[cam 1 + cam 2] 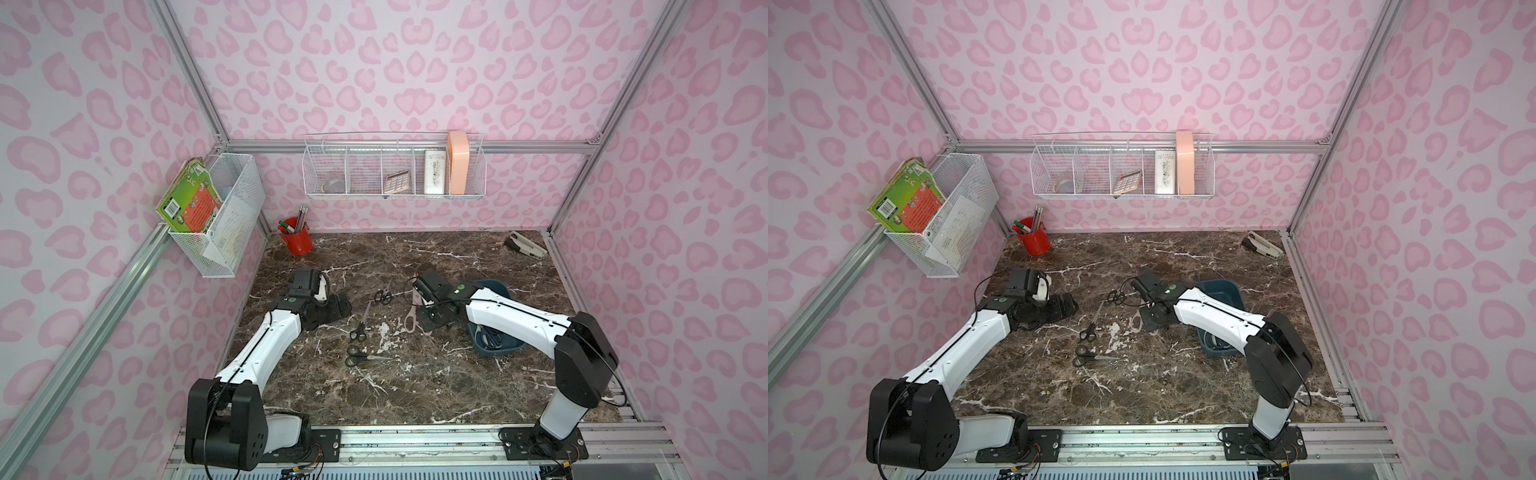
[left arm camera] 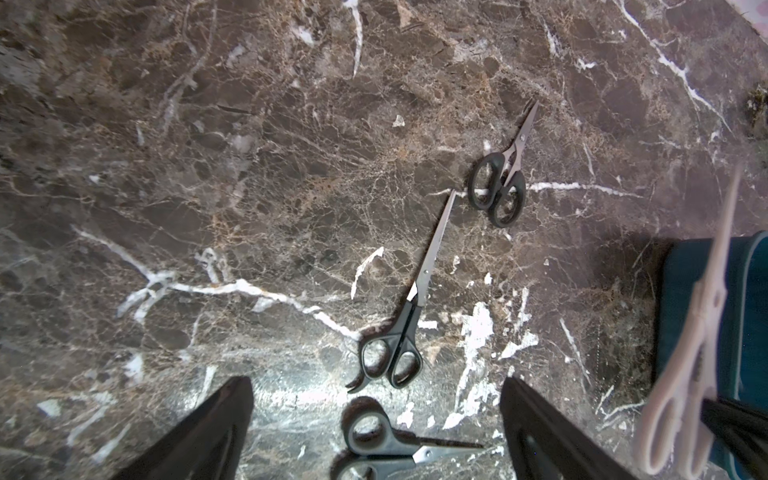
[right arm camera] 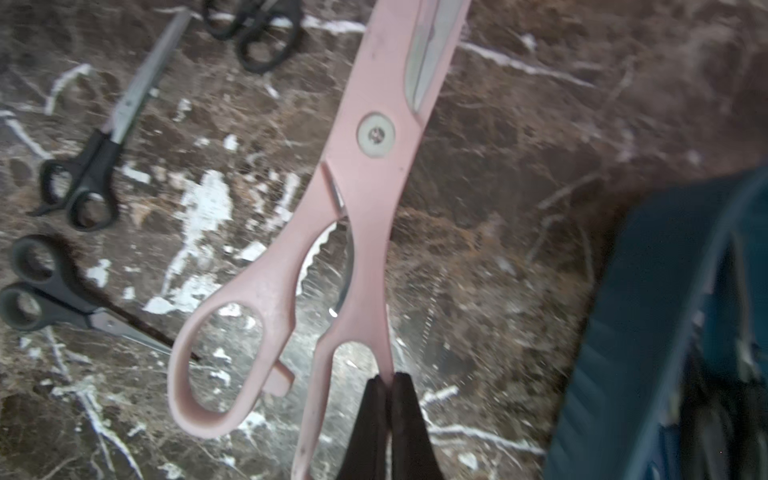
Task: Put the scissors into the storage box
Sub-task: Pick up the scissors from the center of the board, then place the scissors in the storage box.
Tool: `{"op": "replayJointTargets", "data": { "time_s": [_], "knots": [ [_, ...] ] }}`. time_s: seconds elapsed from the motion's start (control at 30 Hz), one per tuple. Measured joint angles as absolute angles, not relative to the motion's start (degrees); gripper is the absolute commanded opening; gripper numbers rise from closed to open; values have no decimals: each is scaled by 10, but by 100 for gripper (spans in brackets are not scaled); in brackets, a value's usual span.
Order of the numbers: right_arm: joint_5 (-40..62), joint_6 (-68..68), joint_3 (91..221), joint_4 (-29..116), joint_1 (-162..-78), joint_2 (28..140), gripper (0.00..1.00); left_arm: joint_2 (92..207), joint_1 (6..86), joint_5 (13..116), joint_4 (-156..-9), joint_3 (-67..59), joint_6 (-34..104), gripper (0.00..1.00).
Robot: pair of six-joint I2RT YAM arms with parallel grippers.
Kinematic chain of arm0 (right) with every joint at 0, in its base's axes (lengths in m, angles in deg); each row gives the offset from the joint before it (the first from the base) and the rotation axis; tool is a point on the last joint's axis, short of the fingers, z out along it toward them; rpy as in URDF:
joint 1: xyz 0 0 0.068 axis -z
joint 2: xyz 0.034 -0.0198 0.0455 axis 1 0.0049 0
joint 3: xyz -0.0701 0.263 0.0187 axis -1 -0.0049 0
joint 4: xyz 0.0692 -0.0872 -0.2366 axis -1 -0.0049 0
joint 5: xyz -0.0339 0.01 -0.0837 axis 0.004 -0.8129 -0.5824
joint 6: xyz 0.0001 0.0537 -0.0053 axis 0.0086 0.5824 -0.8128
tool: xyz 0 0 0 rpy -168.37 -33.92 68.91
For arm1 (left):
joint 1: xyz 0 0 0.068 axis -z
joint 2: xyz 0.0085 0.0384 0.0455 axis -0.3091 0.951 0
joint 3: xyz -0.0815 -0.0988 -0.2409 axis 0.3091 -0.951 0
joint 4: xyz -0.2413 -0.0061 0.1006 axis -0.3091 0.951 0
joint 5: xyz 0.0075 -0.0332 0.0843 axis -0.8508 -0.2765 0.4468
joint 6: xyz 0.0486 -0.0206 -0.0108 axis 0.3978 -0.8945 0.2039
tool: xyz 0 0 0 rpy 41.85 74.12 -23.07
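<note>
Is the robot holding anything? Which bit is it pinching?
The right gripper pinches the large pale pink scissors by the thin rim of one handle loop. The left gripper is open, holding nothing.

Lab robot booth (aluminium frame (image 1: 540,146))

Pale pink scissors (image 3: 365,166) gripped by one handle beside teal storage box (image 1: 496,351), three black-handled pairs (image 1: 357,332) flat nearby

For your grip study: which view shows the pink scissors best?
Right wrist: the pink scissors fill it, handle in the right pincer. Both top views show them small; left wrist, washed out.
</note>
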State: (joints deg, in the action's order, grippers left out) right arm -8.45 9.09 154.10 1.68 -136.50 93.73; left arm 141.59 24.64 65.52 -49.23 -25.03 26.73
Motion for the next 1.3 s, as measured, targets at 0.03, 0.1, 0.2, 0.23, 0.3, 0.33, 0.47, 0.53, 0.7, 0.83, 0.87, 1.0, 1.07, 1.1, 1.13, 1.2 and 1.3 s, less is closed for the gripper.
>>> {"op": "replayJointTargets", "data": {
  "time_s": [0.03,0.1,0.2,0.23,0.3,0.33,0.47,0.53,0.7,0.83,0.87,1.0,1.07,1.1,1.13,1.2,1.3],
  "knots": [
    [-88,88,1527,15,-1355,922,0,1419,249,654,-492,-249,267,97],
    [-95,76,1493,10,-1331,883,0,1427,255,651,-492,-245,268,97],
    [-118,61,1436,-2,-1292,815,0,1440,267,645,-493,-235,268,97],
    [-124,56,1422,-10,-1277,795,0,1444,270,644,-493,-232,268,97],
    [-132,41,1399,-23,-1244,755,0,1454,277,643,-493,-226,268,97],
    [-135,32,1390,-26,-1228,737,0,1458,279,642,-493,-223,268,97],
    [-132,-4,1360,-18,-1164,670,0,1473,289,641,-493,-211,267,97],
    [-131,-16,1349,-10,-1138,656,0,1475,292,641,-493,-208,267,97],
    [-107,-43,1343,8,-1097,678,0,1475,295,641,-493,-206,267,97],
    [-83,-62,1348,12,-1092,727,0,1471,295,644,-493,-206,267,97],
    [-78,-69,1350,14,-1092,739,0,1471,295,645,-493,-206,267,97],
    [-72,-80,1350,15,-1091,769,0,1466,295,651,-492,-209,267,97],
    [-72,-84,1350,16,-1090,775,0,1464,295,654,-491,-210,268,97],
    [-72,-85,1350,17,-1090,778,0,1464,295,655,-491,-210,268,97],
    [-72,-85,1350,17,-1089,782,0,1464,295,657,-491,-210,268,97],
    [-68,-87,1352,17,-1087,791,0,1464,295,658,-490,-210,268,97],
    [-66,-89,1353,19,-1082,806,0,1464,295,658,-491,-211,268,97]
  ]
}}
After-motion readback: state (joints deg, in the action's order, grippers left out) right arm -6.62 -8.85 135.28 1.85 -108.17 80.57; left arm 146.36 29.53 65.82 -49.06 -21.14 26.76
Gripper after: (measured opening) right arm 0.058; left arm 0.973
